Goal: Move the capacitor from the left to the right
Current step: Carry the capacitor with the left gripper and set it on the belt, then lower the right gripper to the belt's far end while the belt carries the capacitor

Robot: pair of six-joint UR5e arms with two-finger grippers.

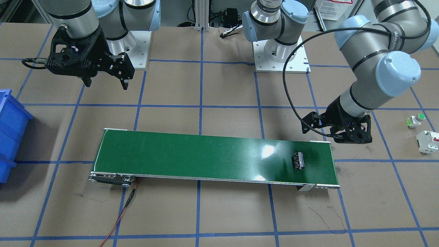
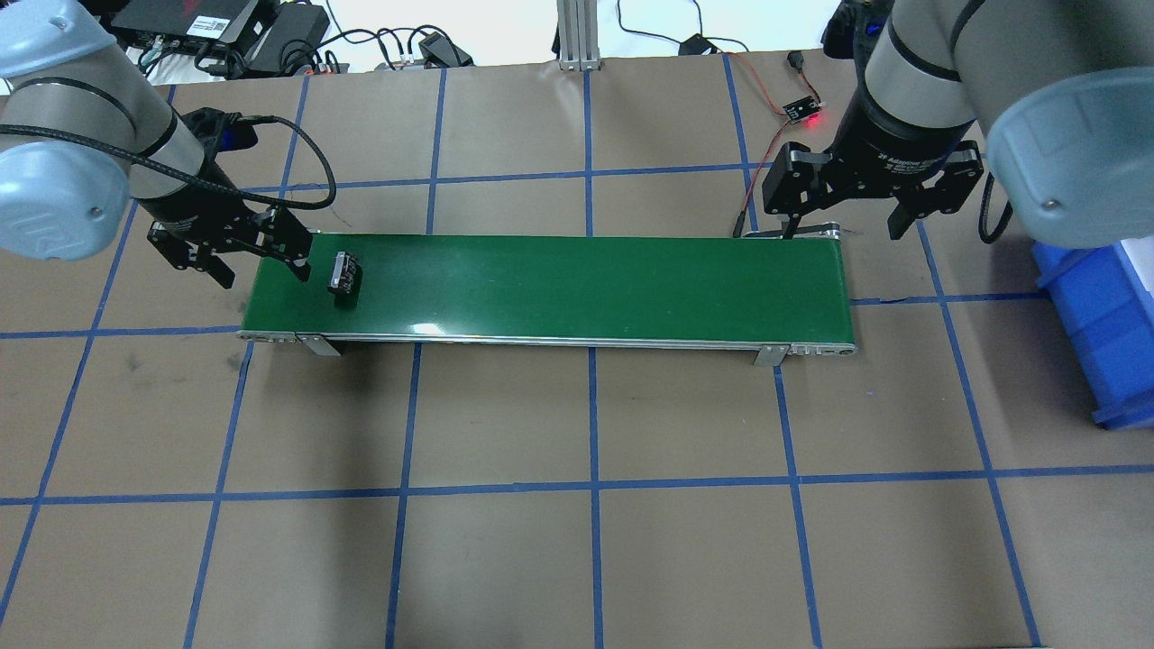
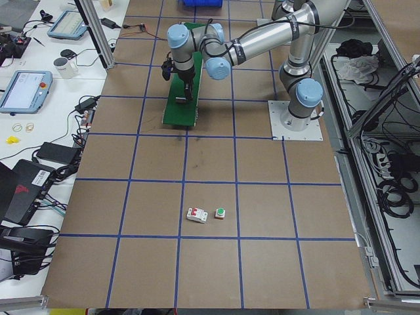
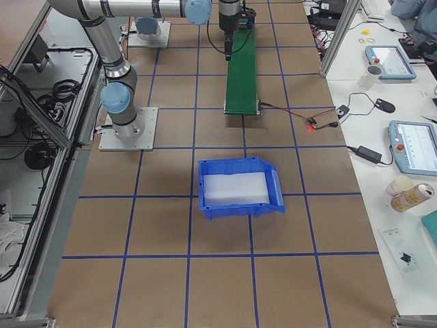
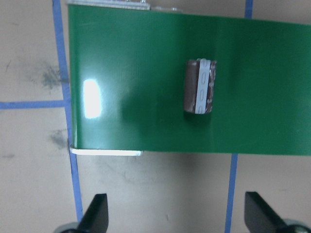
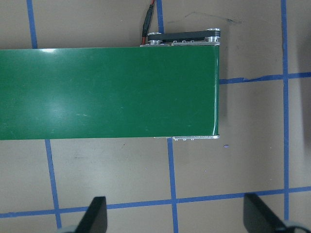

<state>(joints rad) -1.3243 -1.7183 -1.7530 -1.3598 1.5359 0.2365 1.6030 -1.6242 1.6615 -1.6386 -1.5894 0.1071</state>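
The capacitor [image 1: 298,160] is a small dark cylinder with pale markings. It lies on its side on the green conveyor belt [image 1: 205,157], near the belt's end on the robot's left. It also shows in the overhead view [image 2: 344,275] and the left wrist view [image 5: 199,86]. My left gripper [image 2: 264,270] is open and empty. It hovers just off that belt end, apart from the capacitor, and its fingertips [image 5: 95,213] show over bare table. My right gripper [image 2: 846,230] is open and empty, raised by the belt's other end [image 6: 214,92].
A blue bin [image 2: 1100,315] stands on the table beyond the belt's right end. A green-capped push button [image 1: 415,120] and a white breaker [image 1: 428,141] lie on the table to the robot's left. A red wire [image 1: 118,216] runs from the belt's right end.
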